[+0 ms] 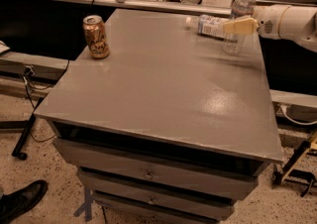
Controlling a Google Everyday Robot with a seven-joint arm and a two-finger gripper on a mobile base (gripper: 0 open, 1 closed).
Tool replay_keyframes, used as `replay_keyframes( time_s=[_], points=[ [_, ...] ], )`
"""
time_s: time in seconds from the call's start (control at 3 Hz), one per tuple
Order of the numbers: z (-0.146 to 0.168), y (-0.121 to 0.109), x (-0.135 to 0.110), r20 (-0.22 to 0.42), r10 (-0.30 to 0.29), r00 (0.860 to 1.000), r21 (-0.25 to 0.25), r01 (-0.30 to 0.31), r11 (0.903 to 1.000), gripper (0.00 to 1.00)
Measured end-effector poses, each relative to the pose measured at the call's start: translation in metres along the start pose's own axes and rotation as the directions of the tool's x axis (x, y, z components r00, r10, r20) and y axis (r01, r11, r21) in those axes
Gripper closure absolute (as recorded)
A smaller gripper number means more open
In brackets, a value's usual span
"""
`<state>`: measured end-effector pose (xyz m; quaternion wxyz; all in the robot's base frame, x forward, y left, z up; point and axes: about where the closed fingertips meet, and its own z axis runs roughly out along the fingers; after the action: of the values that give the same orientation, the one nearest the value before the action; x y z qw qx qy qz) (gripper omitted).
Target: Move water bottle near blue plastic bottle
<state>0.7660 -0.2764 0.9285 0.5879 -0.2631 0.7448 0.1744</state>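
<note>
The water bottle (pixel 241 10) is a clear ribbed bottle with a white cap. It stands upright at the table's far right, its base at or just above the tabletop. My gripper (pixel 240 25) comes in from the right on a white arm (pixel 290 21). It is open around the bottle's middle, with one yellowish finger (pixel 237 26) across its front. The blue plastic bottle (pixel 209 25) lies on its side just left of the water bottle, cap pointing left, and looks to be touching or nearly touching it.
A copper-coloured drink can (pixel 96 36) stands at the far left of the grey table (pixel 163 89). The table's right edge runs close under the arm. Drawers sit below the front edge. A shoe (pixel 22 202) and metal stands are on the floor.
</note>
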Motion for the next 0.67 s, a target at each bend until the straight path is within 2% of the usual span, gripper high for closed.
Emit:
replay_keyframes(
  time_s=[0.33, 0.67],
  points=[
    [0.000, 0.000, 0.000, 0.000, 0.000, 1.000, 0.000, 0.000, 1.0000, 0.00],
    [-0.028, -0.006, -0.014, 0.006, -0.039, 0.999, 0.031, 0.038, 0.9988, 0.00]
  ],
)
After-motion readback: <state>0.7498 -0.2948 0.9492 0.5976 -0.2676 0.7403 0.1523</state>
